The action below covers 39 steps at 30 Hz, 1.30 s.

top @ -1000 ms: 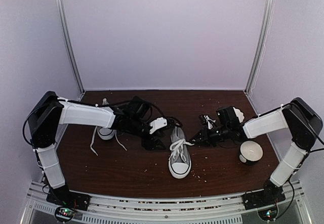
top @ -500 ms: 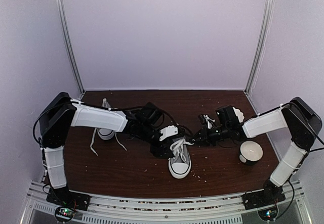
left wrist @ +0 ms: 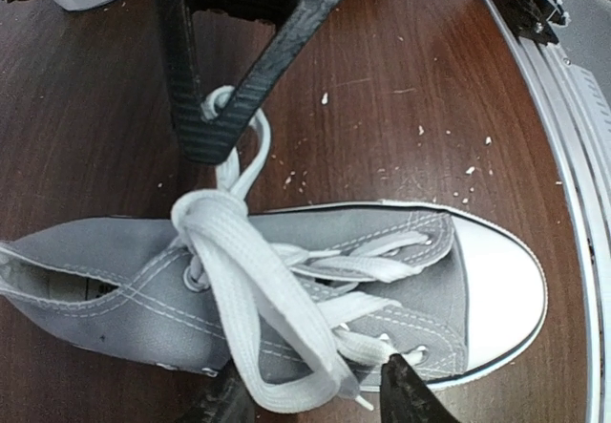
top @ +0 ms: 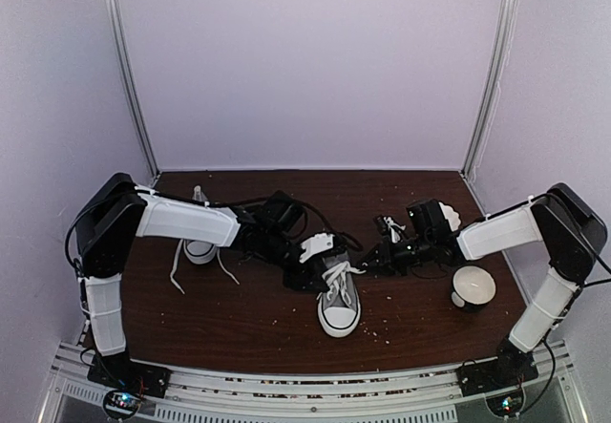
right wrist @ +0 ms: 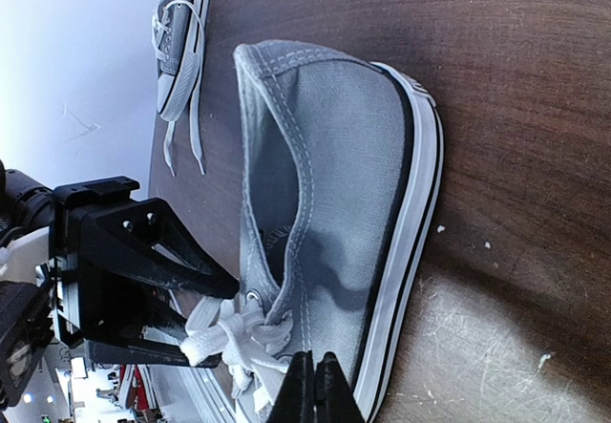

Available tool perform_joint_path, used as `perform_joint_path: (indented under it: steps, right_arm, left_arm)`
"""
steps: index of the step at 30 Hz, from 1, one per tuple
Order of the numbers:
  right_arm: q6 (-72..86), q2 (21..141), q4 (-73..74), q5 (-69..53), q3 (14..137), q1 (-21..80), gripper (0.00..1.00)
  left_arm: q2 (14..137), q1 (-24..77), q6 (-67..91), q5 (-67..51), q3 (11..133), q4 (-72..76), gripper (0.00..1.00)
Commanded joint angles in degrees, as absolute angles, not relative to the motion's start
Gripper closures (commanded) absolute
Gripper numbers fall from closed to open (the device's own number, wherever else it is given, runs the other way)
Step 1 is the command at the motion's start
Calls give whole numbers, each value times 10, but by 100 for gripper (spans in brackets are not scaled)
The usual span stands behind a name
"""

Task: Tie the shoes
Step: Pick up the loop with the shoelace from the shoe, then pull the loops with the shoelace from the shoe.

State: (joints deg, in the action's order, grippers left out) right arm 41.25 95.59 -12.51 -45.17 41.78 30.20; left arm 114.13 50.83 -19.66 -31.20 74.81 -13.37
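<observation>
One grey shoe with a white toe cap stands mid-table, toe toward me, also seen in the left wrist view and the right wrist view. Its white laces form a loose loop over the tongue. My left gripper sits at the shoe's left side, and its jaws stand apart on either side of the loop's end. My right gripper is shut on a lace strand pulled away from the knot. The other shoe lies far left, laces loose.
A white cup stands upright at the right, under my right forearm. Pale crumbs speckle the brown table. The metal rail runs along the near edge, and lilac walls close in the back and sides.
My left arm swung right from beside the shoe to over its laces, and its jaws have narrowed around the lace loop. The right gripper stayed shut in place.
</observation>
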Motion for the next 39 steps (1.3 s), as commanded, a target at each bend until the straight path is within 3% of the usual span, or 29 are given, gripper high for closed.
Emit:
perform_joint_path:
  steps: [1, 15, 39]
  right_arm:
    - [404, 959, -123, -457, 425, 303, 100]
    - [400, 957, -116, -459, 428, 303, 100]
    - [351, 953, -68, -434, 414, 295, 100]
  left_arm:
    - [1130, 504, -178, -356, 756, -100, 53]
    - [1126, 489, -167, -342, 757, -108, 99]
    - [1103, 454, -122, -155, 680, -121, 100]
